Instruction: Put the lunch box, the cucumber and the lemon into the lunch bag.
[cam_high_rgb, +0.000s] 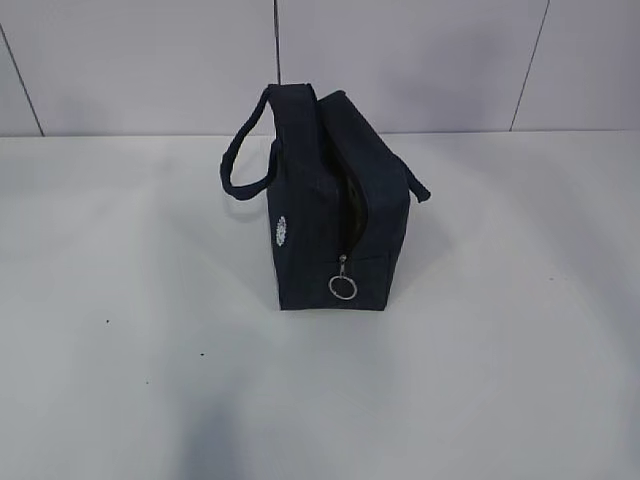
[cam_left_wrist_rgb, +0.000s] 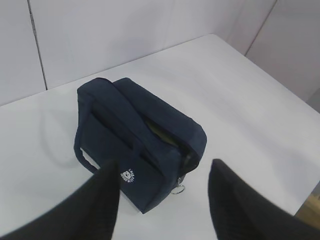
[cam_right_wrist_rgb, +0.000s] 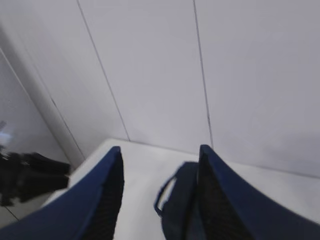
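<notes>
The lunch bag (cam_left_wrist_rgb: 137, 145) is seen below and ahead of the empty, parted left gripper (cam_left_wrist_rgb: 162, 200), its zipped length running away; the right gripper (cam_right_wrist_rgb: 160, 195) likewise is spread, empty.

— What do I have before me?
— The lunch bag (cam_high_rgb: 330, 220), dark navy fabric, standing upright mid-table, its zipper partly open with the ring pull (cam_high_rgb: 342, 287) hanging at six o'clock.
— And its handles?
— One loop arches out toward nine o'clock, the other drops toward three; a round white logo (cam_left_wrist_rgb: 129, 175) marks its side.
</notes>
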